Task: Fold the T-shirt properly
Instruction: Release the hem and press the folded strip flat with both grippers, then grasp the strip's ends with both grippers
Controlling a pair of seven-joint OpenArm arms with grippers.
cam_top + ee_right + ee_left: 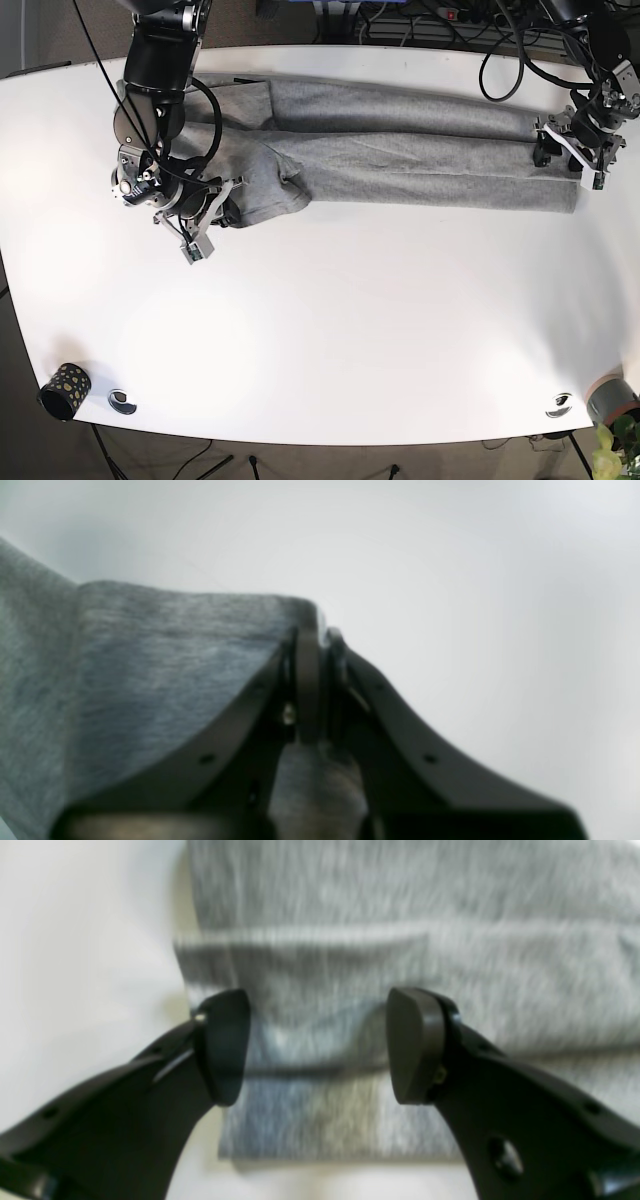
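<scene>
Base view shows a white counter (pixel 330 330) with rounded corners, and a grey T-shirt (pixel 400 150) stretched in a long band across its far half. The shirt's two long sides are folded inward, leaving a lengthwise seam down the middle. One end of the band lies at the view's right, near the counter's edge; the other end, at the view's left, is bunched and lifted off the surface.

Containers are few. A small dark cup with pale speckles (pixel 63 390) stands at the near left corner; its contents cannot be made out. A grey pot (pixel 612 398) sits at the near right corner with a bit of green plant (pixel 612 455) beside it.

The right gripper (pixel 316 680) is pressed together on a fold of the grey fabric, which runs up between its pads and drapes away to the side. The left gripper (pixel 317 1045) is spread wide, its pads apart, hanging just above the layered hem end of the shirt; whether the tips touch the cloth cannot be told.

Beyond the far edge of the counter, a tangle of black cables (pixel 420 20) lies over a dark floor.
</scene>
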